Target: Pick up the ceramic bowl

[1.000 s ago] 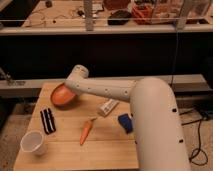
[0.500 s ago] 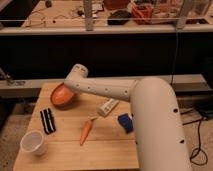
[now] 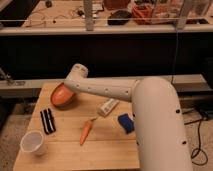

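Note:
The ceramic bowl [image 3: 62, 95] is round, orange-red and glossy. It is held tilted in my gripper above the far left of the wooden table [image 3: 65, 152], with its inside facing the camera. My white arm reaches from the right across the table. My gripper [image 3: 70, 85] is at the bowl's far right rim, directly over it. The wrist hides where the gripper meets the bowl.
A carrot [image 3: 86, 131] lies mid-table. A white cup [image 3: 32, 143] stands at the front left. A black striped object [image 3: 47, 121] lies left of the carrot. A white packet [image 3: 108, 106] and a blue object [image 3: 125, 123] lie beside my arm. A dark shelf stands behind the table.

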Controlling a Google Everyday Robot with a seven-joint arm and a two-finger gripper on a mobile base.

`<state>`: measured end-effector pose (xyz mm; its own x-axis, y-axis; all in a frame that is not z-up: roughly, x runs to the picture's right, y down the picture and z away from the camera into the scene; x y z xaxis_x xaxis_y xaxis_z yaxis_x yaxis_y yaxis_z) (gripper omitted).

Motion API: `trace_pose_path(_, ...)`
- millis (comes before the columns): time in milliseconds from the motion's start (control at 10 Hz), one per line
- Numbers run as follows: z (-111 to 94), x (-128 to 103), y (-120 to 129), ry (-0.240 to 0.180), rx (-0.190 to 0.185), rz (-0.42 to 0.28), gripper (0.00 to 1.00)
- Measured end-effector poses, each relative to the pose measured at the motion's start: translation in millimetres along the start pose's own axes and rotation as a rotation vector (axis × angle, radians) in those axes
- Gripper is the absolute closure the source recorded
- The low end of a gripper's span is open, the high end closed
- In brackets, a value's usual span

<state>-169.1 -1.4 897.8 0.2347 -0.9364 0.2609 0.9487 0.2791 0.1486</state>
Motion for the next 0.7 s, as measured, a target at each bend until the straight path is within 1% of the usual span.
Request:
trace_pose_path(400, -3.0, 1.5, -3.1, 0.014, 0.012, -0.024, 0.97)
trace_pose_path(700, -7.4, 3.7, -5.9, 0.037, 0.022, -0.06, 0.97)
